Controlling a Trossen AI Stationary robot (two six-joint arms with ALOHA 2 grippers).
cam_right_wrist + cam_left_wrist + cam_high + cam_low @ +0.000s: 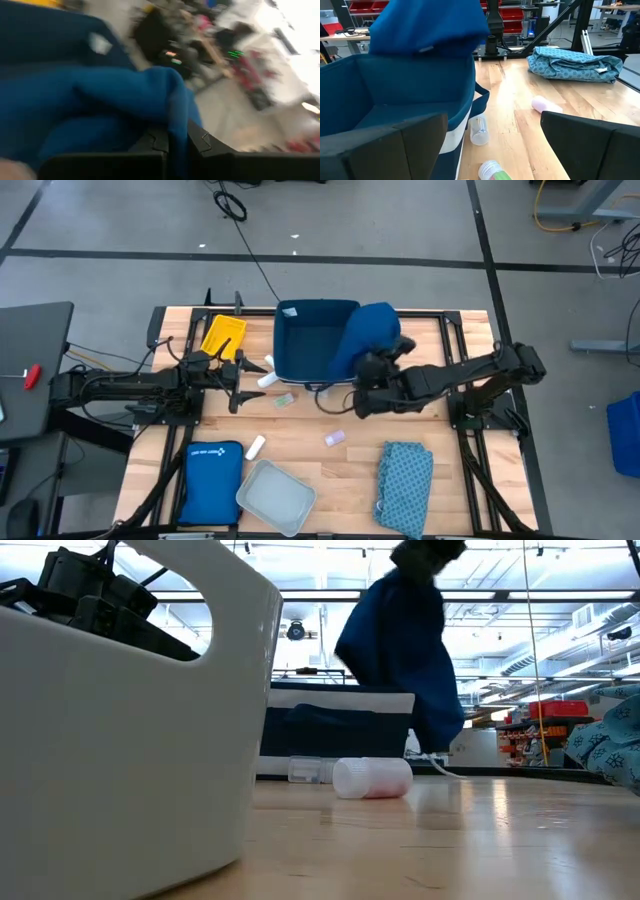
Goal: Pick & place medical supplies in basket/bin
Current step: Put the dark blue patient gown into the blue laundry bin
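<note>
My right gripper (378,363) is shut on the dark blue cloth bundle (367,332), held up over the right wall of the large navy bin (312,340). The low view shows the bundle (400,640) hanging from the gripper (425,552). My left gripper (236,370) is open and level, left of the navy bin (395,95). It touches nothing. Several small vials (265,380) (333,438) (255,446) lie on their sides on the table. The teal patterned cloth (405,475) lies near the near right edge. My right gripper pinches a fold of the dark blue cloth (177,117) between its two fingers (202,140), coming from the table's right. The cloth hangs slack below the fingers, lifted off the table. I cannot tell whether its lower end (440,730) touches the bin.
A small yellow bin (222,335) stands left of the navy bin. A translucent grey tray (275,495) and a flat blue zip pouch (212,480) sit at the near left. A white cable (325,402) curls by the navy bin. Bare wood lies mid-table.
</note>
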